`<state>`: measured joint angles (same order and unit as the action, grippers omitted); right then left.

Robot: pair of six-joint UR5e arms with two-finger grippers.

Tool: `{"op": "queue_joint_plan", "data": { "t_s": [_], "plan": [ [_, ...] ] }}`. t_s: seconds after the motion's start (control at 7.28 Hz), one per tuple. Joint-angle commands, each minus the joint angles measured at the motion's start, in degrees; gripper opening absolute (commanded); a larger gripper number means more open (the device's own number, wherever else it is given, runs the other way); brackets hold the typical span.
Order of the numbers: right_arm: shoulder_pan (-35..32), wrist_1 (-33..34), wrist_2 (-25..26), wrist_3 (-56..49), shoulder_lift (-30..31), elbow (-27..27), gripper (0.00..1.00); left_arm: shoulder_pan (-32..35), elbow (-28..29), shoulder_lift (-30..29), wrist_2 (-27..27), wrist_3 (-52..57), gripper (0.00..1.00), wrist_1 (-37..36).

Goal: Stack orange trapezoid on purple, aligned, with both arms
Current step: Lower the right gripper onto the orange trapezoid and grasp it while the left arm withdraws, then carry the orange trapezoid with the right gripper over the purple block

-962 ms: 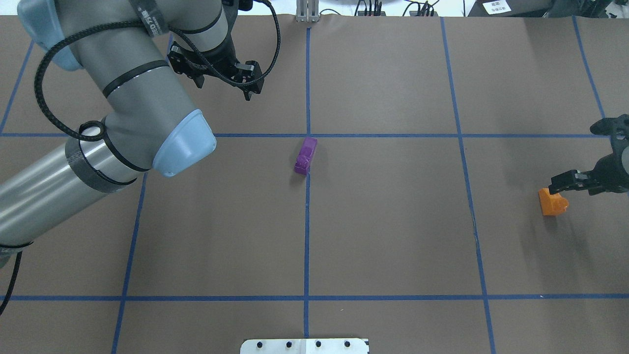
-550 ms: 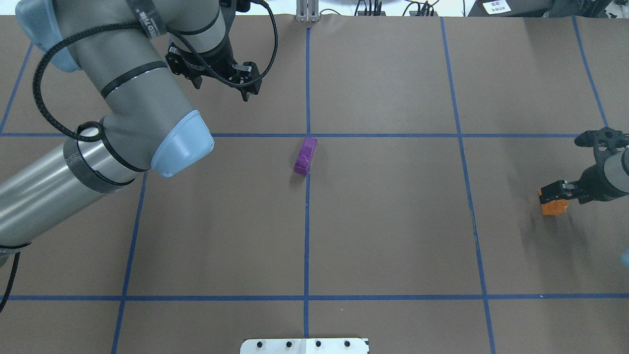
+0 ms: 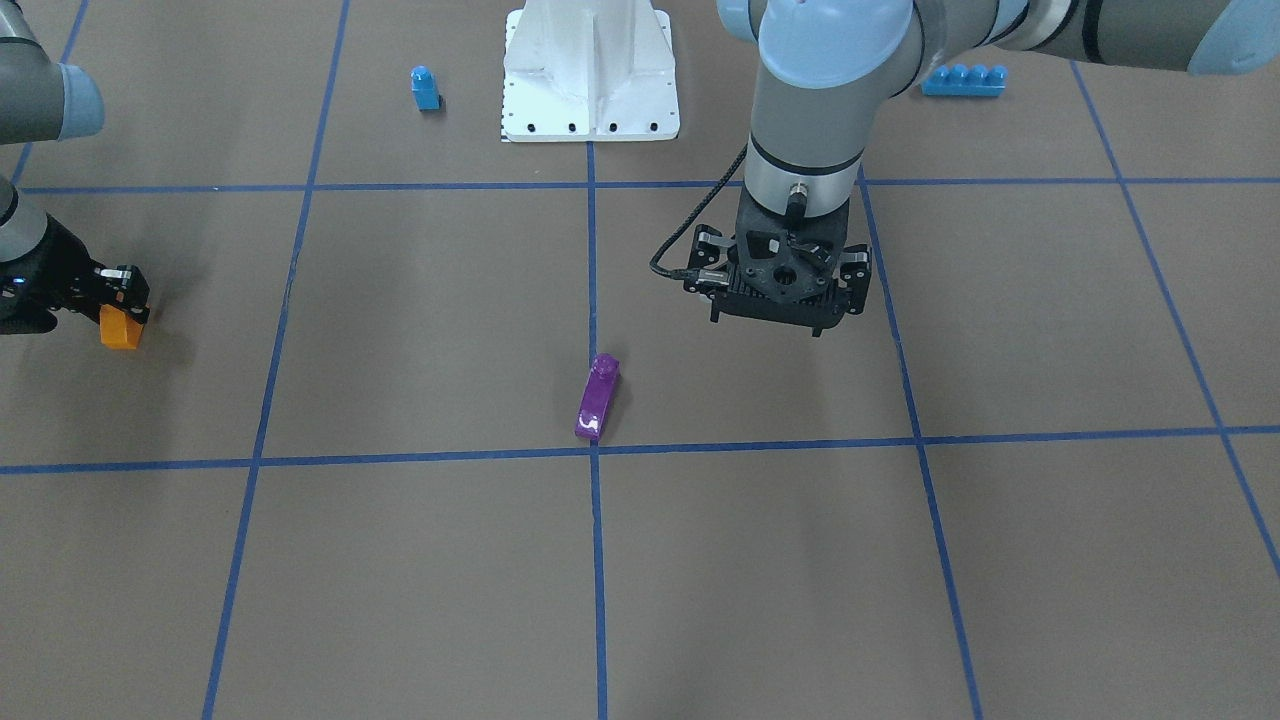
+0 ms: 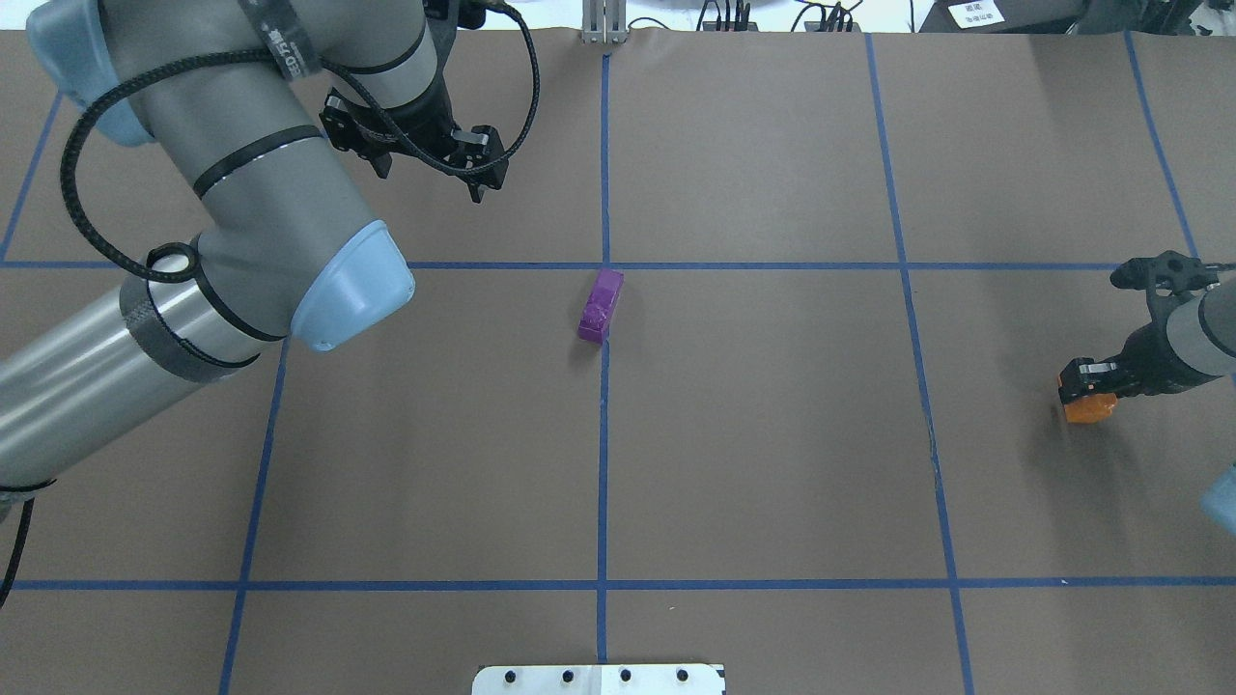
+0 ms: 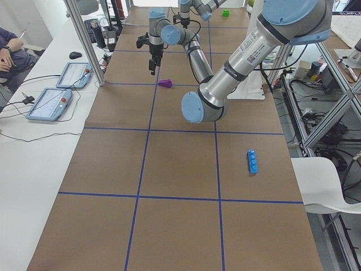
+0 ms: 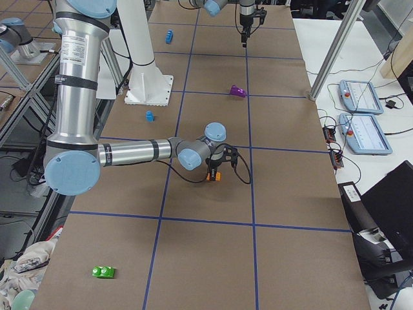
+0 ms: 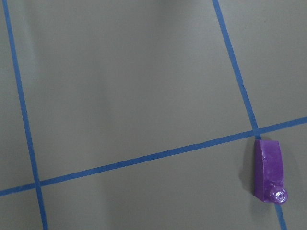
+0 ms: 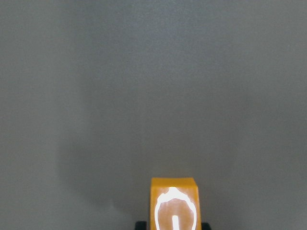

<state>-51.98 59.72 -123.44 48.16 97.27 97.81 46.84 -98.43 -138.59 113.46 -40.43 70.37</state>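
The orange trapezoid (image 4: 1091, 407) sits on the table at the far right of the overhead view. It also shows in the front view (image 3: 122, 330) and low in the right wrist view (image 8: 173, 203). My right gripper (image 4: 1083, 382) is down over it, with black fingertips (image 8: 141, 224) at both its sides, still closing on it. The purple wedge (image 4: 601, 306) lies alone at the table's centre by the blue tape cross; it also shows in the front view (image 3: 597, 397) and the left wrist view (image 7: 270, 170). My left gripper (image 4: 428, 181) hangs open and empty, above the table to the wedge's far left.
A small blue single-stud block (image 3: 425, 88) and a long blue brick (image 3: 963, 80) lie near the white base plate (image 3: 590, 110). A green block (image 6: 103, 272) lies far off at the table's end. Blue tape lines grid the brown surface.
My right gripper has moved in over the orange trapezoid and its jaws have narrowed onto it. The left arm has hardly moved. The purple wedge has not moved.
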Motion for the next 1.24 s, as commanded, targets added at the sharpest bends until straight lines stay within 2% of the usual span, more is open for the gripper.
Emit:
{"op": "queue_joint_plan", "data": {
  "t_s": [0.0, 0.14, 0.27, 0.41, 0.55, 0.69, 0.82, 1.1],
  "plan": [
    [-0.14, 0.74, -0.22, 1.92, -0.15, 1.93, 0.0, 0.0, -0.01, 0.25, -0.08, 0.0, 1.0, -0.06],
    [-0.4, 5.62, -1.09, 4.72, -2.15, 5.34, 0.0, 0.0, -0.09, 0.86, -0.08, 0.0, 1.0, -0.06],
    [-1.54, 15.59, -1.45, 4.75, -6.95, 9.03, 0.0, 0.0, -0.79, 1.65, -0.08, 0.0, 1.0, -0.06],
    [-1.72, 26.22, -2.24, 4.92, -15.97, 10.28, 0.0, 0.52, -2.97, 3.83, 0.01, 1.13, 1.0, -0.15],
    [-1.72, 33.98, -2.33, 5.36, -23.97, 9.95, 0.0, 2.18, -4.21, 6.55, 0.09, 4.71, 1.0, -0.32],
    [-1.2, 37.1, -2.25, 6.93, -29.19, 9.25, 0.0, 4.46, -6.14, 10.93, 0.79, 9.27, 1.0, -0.15],
    [1.07, 37.05, -1.98, 9.64, -32.81, 7.93, 0.0, 8.57, -6.77, 14.89, 4.28, 15.75, 1.0, 0.03],
    [6.16, 37.04, -0.24, 21.29, -44.38, -0.12, 0.0, 16.05, -6.86, 21.49, 6.86, 28.76, 1.0, 0.38]
  ]
}}
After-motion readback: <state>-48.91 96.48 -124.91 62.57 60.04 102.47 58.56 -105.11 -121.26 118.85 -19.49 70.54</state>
